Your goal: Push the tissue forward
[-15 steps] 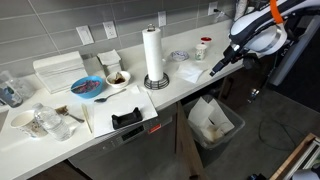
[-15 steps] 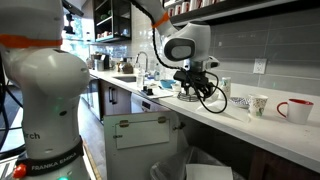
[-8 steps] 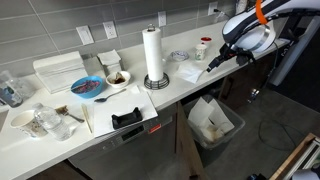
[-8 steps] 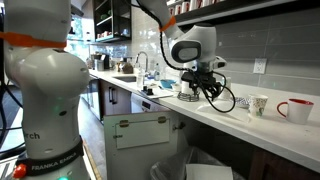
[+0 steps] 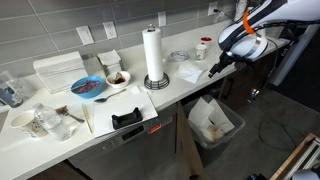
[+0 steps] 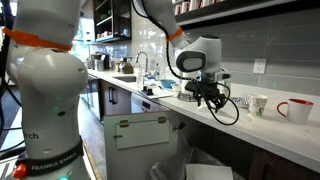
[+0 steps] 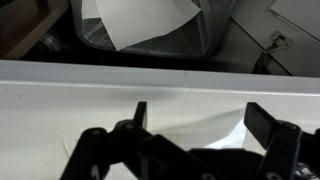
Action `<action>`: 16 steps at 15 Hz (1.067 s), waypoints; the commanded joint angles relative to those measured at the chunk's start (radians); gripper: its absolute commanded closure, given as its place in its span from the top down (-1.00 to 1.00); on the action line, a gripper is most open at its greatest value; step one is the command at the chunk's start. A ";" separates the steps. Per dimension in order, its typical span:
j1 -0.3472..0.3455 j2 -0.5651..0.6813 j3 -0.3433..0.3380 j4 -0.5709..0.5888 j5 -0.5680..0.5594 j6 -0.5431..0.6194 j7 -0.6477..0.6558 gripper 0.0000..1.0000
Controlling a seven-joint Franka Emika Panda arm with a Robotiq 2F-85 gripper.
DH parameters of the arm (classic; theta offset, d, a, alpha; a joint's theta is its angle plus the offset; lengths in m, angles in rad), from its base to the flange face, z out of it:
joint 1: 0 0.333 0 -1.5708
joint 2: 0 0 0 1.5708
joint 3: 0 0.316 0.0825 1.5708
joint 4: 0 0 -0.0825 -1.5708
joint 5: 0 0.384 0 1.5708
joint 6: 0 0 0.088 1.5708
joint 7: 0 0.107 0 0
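Note:
The tissue (image 5: 187, 72) is a thin flat white sheet on the white counter, right of the paper towel holder's base. My gripper (image 5: 213, 68) hangs at the tissue's right edge, just above the counter near its front edge, and also shows in an exterior view (image 6: 205, 96). In the wrist view the gripper (image 7: 197, 112) is open with its two black fingers (image 7: 262, 122) wide apart. A rumpled corner of the tissue (image 7: 225, 130) lies between them, close under the gripper. The jaws hold nothing.
The tall paper towel roll (image 5: 153, 55) stands left of the tissue. A plate (image 5: 179, 55) and a cup (image 5: 203, 46) sit behind it by the wall. A trash bin with white paper in it stands below the counter edge (image 7: 140, 25). Bowls and boxes fill the counter's left side.
The arm has swung toward the wall and the gripper has shifted a little along the counter, staying low beside the tissue. The tissue has not visibly moved.

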 commanded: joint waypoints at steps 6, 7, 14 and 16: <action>-0.092 0.107 0.119 0.086 0.349 -0.010 -0.262 1.00; -0.101 0.116 0.131 0.093 0.387 -0.004 -0.302 1.00; -0.159 0.179 0.181 0.155 0.615 -0.004 -0.546 1.00; -0.171 0.198 0.194 0.173 0.671 -0.006 -0.608 1.00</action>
